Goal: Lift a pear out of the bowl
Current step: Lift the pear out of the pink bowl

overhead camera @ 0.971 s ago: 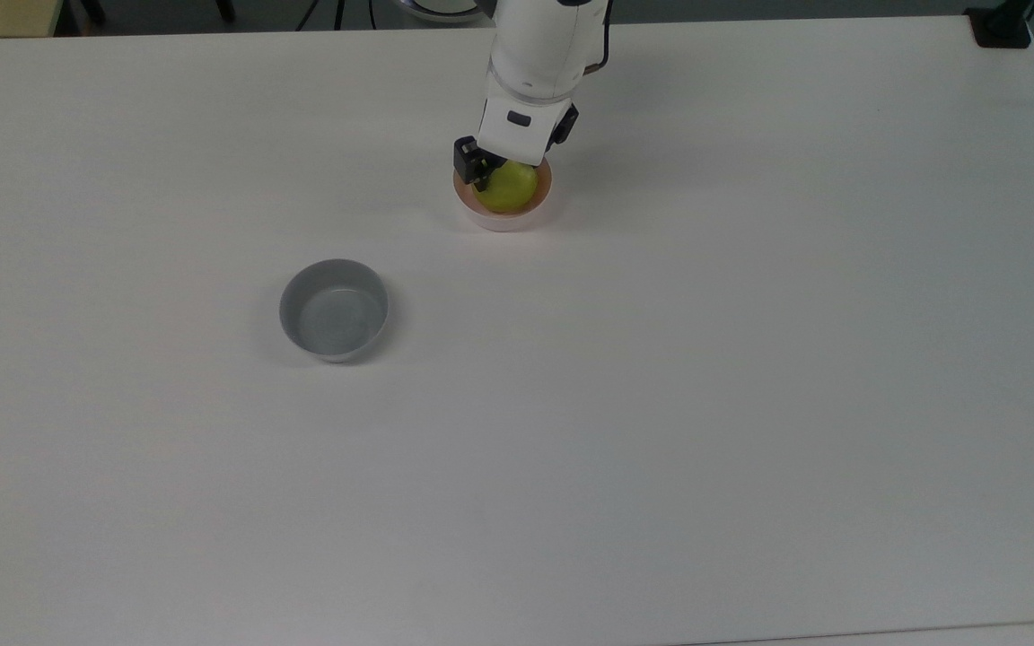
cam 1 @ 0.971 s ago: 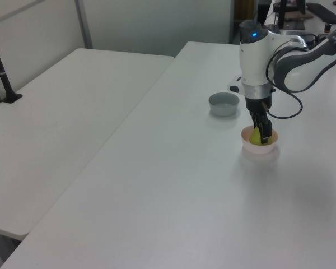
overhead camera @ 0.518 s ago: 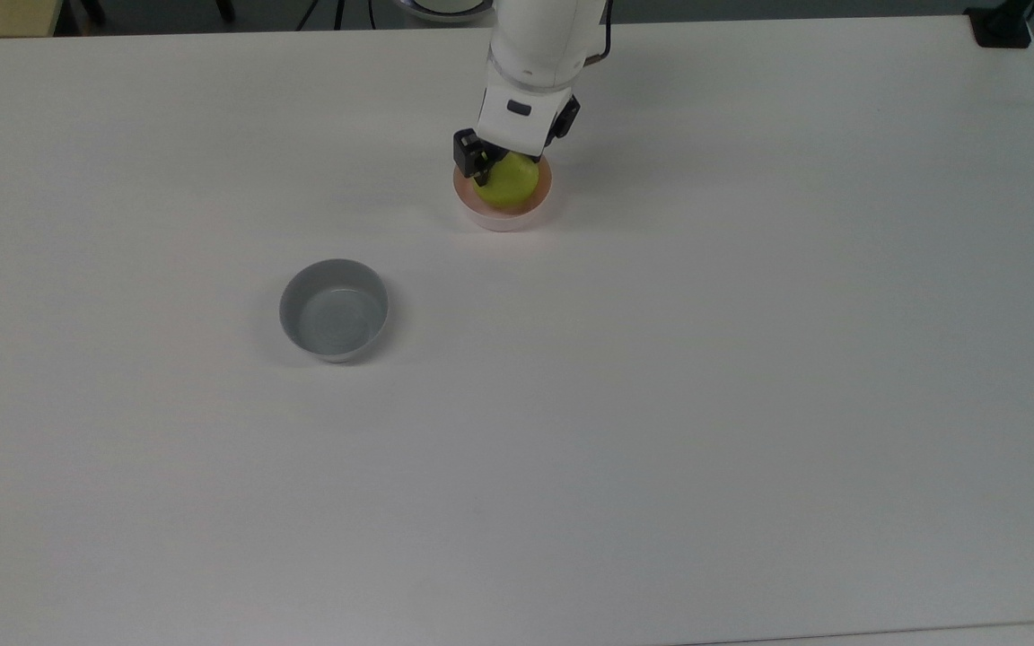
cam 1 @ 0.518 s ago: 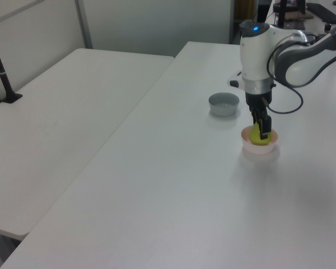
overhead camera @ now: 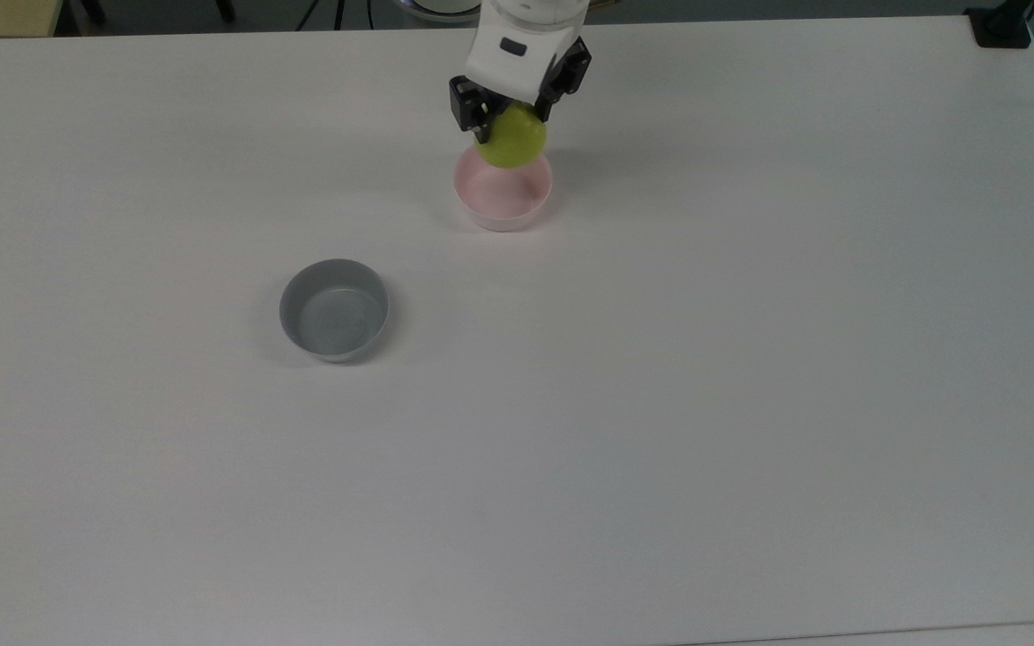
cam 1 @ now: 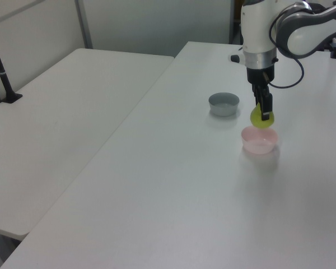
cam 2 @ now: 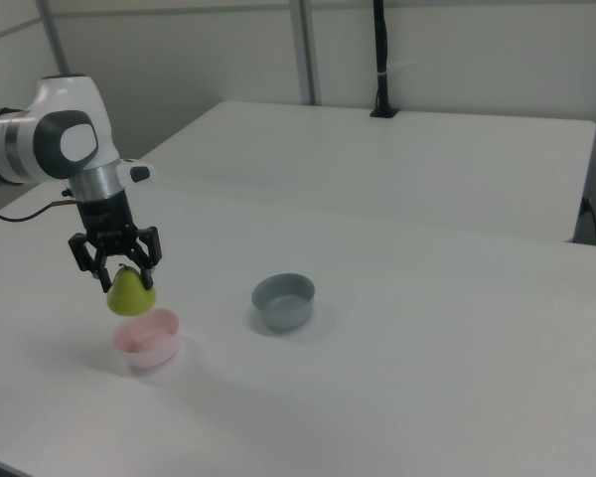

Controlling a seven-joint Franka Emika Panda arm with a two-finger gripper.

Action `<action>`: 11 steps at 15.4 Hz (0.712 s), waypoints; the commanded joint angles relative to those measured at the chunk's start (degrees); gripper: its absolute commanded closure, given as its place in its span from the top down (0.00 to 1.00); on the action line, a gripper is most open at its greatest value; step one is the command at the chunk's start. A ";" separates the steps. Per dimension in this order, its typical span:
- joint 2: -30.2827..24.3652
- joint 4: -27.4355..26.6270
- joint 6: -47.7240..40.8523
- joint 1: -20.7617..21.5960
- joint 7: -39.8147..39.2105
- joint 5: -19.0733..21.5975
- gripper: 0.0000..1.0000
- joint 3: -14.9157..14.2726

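The yellow-green pear (overhead camera: pixel 514 139) (cam 1: pixel 261 118) (cam 2: pixel 131 294) hangs in the air just above the pale pink bowl (overhead camera: pixel 503 194) (cam 1: pixel 260 140) (cam 2: pixel 147 339), clear of its rim. My gripper (overhead camera: pixel 512 115) (cam 1: pixel 264 110) (cam 2: pixel 116 270) is shut on the pear, with its black fingers clamped on the upper part from both sides. Nothing lies in the pink bowl, which sits on the white table (overhead camera: pixel 661 404).
A grey bowl (overhead camera: pixel 334 309) (cam 1: pixel 223 104) (cam 2: pixel 283 301) stands apart from the pink one, toward the top view's lower left. A second white table (cam 1: pixel 56 112) adjoins in the left view. A black post (cam 2: pixel 379 60) rises at the back of the right view.
The gripper has risen with the pear held in it, lifting the fruit out of the pink bowl. The bowl has stayed in place, and so has the grey one.
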 commanded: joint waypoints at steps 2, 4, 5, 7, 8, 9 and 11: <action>-0.50 0.59 -1.46 -4.57 1.94 0.77 0.49 -1.64; -0.24 0.51 -1.37 -7.13 2.38 0.77 0.49 -2.25; -0.06 0.42 -1.11 -8.62 2.38 0.77 0.49 -2.43; 0.64 0.42 -0.58 -11.69 2.29 0.16 0.50 -2.52; 1.16 0.42 0.20 -13.01 2.20 -0.02 0.50 -2.52; 1.95 0.24 2.38 -15.11 2.11 -0.02 0.50 -2.52; 3.71 0.07 4.07 -16.45 1.94 -0.37 0.51 -2.52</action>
